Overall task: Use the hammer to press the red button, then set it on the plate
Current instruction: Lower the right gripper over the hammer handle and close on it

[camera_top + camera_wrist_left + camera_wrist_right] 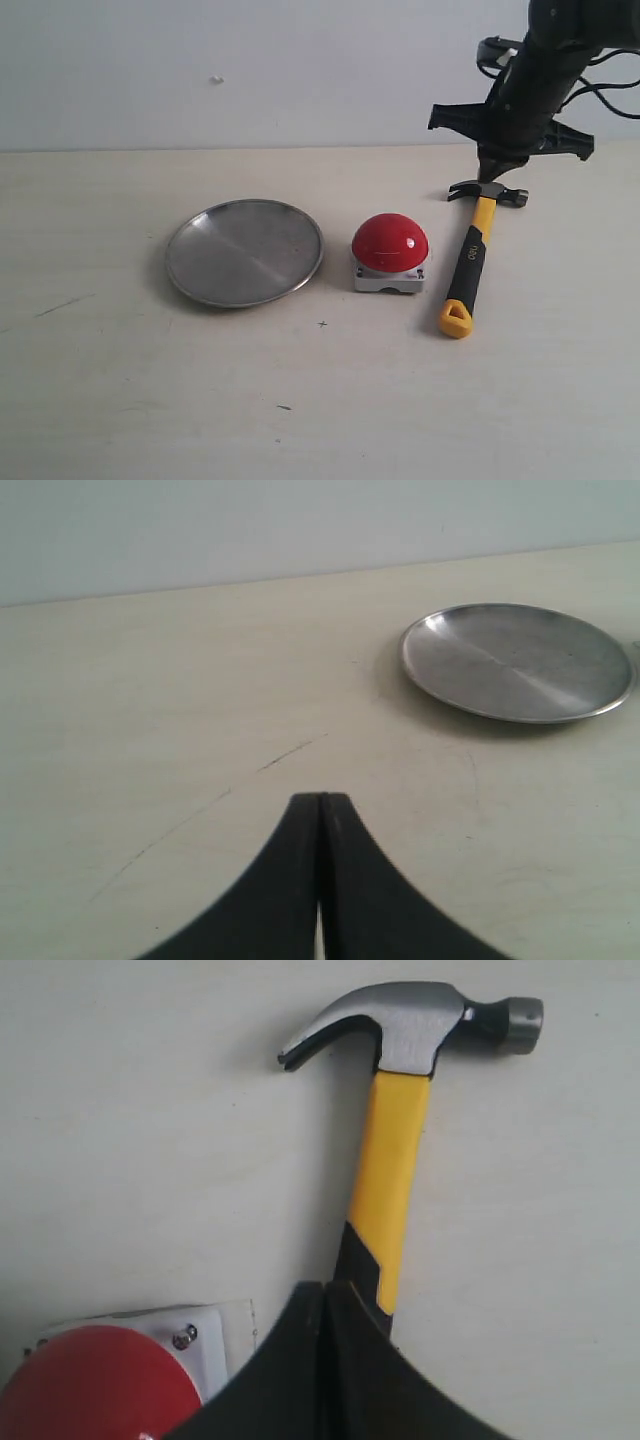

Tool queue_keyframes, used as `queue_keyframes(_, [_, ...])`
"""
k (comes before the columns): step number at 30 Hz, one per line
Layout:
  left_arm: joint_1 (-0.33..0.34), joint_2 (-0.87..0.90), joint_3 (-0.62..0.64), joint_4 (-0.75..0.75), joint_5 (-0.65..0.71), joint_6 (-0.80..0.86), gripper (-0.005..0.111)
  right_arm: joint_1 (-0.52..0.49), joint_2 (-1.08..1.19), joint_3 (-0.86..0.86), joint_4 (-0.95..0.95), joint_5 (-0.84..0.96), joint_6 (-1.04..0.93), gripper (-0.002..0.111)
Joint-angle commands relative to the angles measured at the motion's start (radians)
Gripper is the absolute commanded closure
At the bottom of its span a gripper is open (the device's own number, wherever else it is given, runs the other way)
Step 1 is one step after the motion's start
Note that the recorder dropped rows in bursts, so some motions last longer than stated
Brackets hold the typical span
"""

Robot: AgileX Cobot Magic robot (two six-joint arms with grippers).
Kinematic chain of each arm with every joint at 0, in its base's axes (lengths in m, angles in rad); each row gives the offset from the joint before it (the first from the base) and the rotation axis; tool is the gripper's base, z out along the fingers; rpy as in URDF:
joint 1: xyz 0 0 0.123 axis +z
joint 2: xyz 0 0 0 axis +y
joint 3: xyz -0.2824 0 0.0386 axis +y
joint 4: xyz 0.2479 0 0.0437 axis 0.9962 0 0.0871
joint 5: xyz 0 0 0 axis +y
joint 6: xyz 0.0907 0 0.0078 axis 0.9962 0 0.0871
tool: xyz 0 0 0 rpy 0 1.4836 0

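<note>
From my seat, the right gripper (323, 1295) has its two black fingers pressed flat together, with no gap and nothing between them. It hangs over the hammer (473, 262), and in the exterior view its dark tip sits just by the head; I cannot tell whether it touches. The left gripper (320, 810) is likewise pressed together and holds nothing. It is over bare table (320, 400), with the plate (517, 662) well off to one side.

The hammer lies flat on the pale table; its dark metal head points toward the far wall and its yellow looped end toward the near edge. The right wrist view shows the claw, the striking face, the yellow neck and the start of the black grip. There is white lettering on the black handle, but it is too small for me to read in the exterior view, and the right gripper covers that part of the handle in the wrist view.

The red button (390, 243) sits on its grey base between plate and hammer, near each but touching neither; one corner screw shows in the right wrist view, and I see no label on the base. The plate is silver, round and empty, and lies left of the button. The table carries a few faint dark scratches.
</note>
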Motion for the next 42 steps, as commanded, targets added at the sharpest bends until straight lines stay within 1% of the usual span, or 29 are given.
queue_keyframes(1, [-0.004,-0.006,0.000,0.001,-0.004,-0.002,0.107,0.003,0.091,-0.110,-0.027,0.091,0.046,0.108])
queue_keyframes(4, [-0.004,-0.006,0.000,0.001,-0.004,-0.002,0.107,0.003,0.128,-0.135,-0.025,0.106,0.044,0.105])
queue_keyframes(7, [-0.004,-0.006,0.000,0.001,-0.004,-0.002,0.107,0.003,0.151,-0.150,-0.025,0.106,0.044,0.097])
queue_keyframes(10, [-0.004,-0.006,0.000,0.001,-0.004,-0.002,0.107,0.001,0.171,-0.172,-0.030,0.116,0.046,0.086])
queue_keyframes(15, [-0.004,-0.006,0.000,0.001,-0.004,-0.002,0.107,-0.009,0.191,-0.202,-0.048,0.126,0.046,0.064])
queue_keyframes(17, [-0.004,-0.006,0.000,0.001,-0.004,-0.002,0.107,-0.009,0.191,-0.202,-0.093,0.126,0.046,0.060])
queue_keyframes(22, [-0.004,-0.006,0.000,0.001,-0.004,-0.002,0.107,-0.009,0.197,-0.202,-0.209,0.128,0.046,0.059])
queue_keyframes(30, [-0.008,-0.006,0.000,0.001,-0.004,-0.002,0.107,-0.009,0.216,-0.202,-0.202,0.043,0.204,0.059])
queue_keyframes(35, [-0.043,-0.006,0.000,0.001,-0.004,-0.002,0.107,-0.021,0.253,-0.203,-0.107,0.043,0.187,0.059])
queue_keyframes(40, [-0.047,-0.006,0.000,0.001,-0.004,-0.002,0.107,-0.076,0.281,-0.235,0.067,0.072,0.121,0.060])
queue_keyframes(42, [-0.047,-0.006,0.000,0.001,-0.004,-0.002,0.107,-0.088,0.291,-0.249,0.077,0.102,0.120,0.060])
